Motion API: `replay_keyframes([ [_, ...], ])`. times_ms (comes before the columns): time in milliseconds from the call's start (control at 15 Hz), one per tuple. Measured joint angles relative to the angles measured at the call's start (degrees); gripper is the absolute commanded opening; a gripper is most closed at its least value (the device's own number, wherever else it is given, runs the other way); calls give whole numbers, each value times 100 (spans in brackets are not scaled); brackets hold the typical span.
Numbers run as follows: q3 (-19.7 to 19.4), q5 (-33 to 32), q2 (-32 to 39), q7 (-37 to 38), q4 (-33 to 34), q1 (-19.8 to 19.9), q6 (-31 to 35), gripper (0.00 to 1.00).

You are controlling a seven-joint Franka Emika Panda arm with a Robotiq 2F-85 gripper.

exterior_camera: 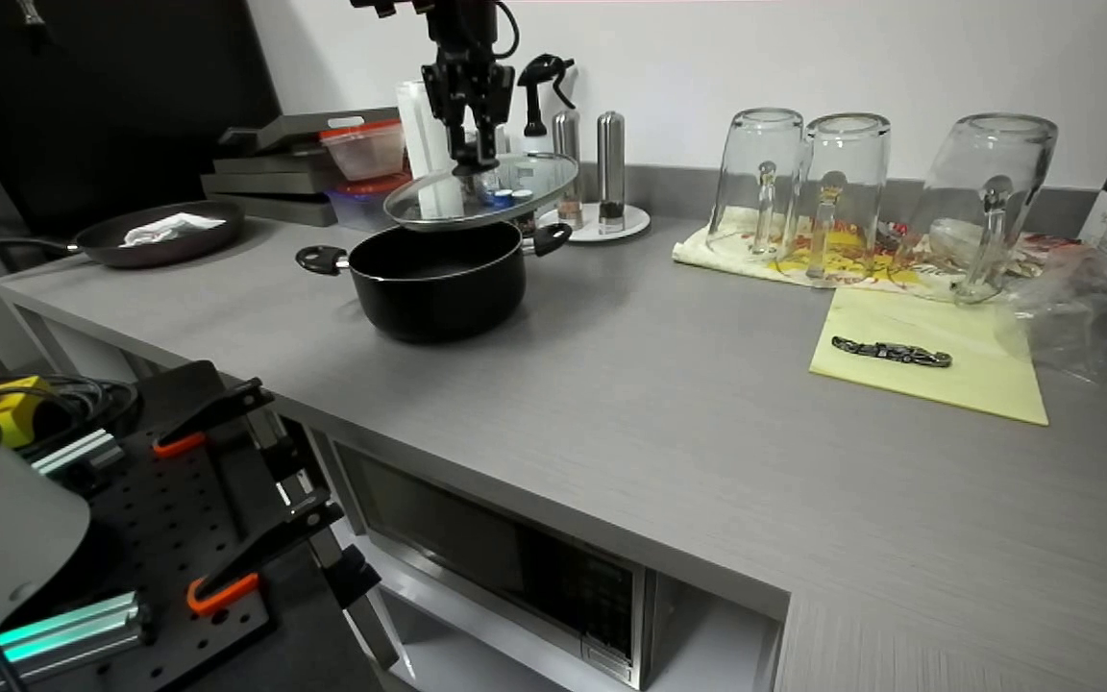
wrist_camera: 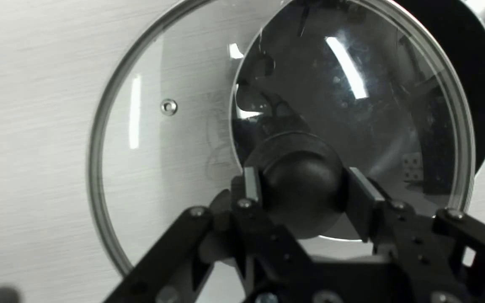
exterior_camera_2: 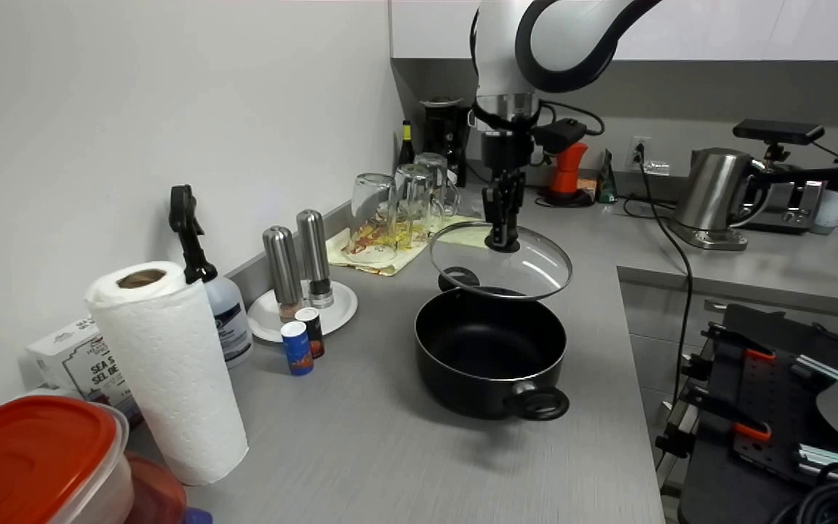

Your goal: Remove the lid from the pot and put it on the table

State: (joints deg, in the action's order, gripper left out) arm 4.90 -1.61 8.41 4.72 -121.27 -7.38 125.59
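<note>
Glass lid point(exterior_camera_2: 508, 268) held by its black knob point(wrist_camera: 303, 185) in the Robotiq gripper point(exterior_camera_2: 504, 231)

I have the gripper drawn in tight on that knob; in the wrist view its two fingers point(wrist_camera: 252, 185) press from either side, the knob squarely between them, and the glass spreads out below and around; in both exterior views the lid hangs just under the fingers, off the black cooking pot point(exterior_camera: 438, 303) and above it; its metal rim point(wrist_camera: 95, 168) reaches out beyond the gripper all round; whether it hangs quite level I cannot tell.

It sits offset from the pot; through the glass in the wrist view, the pot's mouth fills the upper right part of the lid, a dark strip of pot shows past the rim there, and the left-hand part overlies grey countertop point(wrist_camera: 27, 126); in an exterior view the lid is toward the pot's far handle point(exterior_camera_2: 459, 277), with most of the black interior in plain sight nearer the camera.

The pot stands upright on the countertop; beyond the lid, in an exterior view, two steel mills point(exterior_camera: 611, 154) stand on a white plate point(exterior_camera: 632, 224); farther along the same surface, three upturned glass mugs point(exterior_camera: 986, 183) rest on a printed cloth point(exterior_camera: 691, 252).
</note>
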Motion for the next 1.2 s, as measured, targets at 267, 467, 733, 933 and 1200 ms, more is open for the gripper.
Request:
replay_keyframes([
  [267,-289,39,-351,-17,-280,446,5,26],
  [467,-529,123,-435,-29,-392,768,5,26],
  [733,-820,290,-264,-29,-426,1121,51,26],
  [933,-944,561,102,-28,-419,1299,352,26],
  [1200,-960,980,775,-28,-387,1403,1046,26],
])
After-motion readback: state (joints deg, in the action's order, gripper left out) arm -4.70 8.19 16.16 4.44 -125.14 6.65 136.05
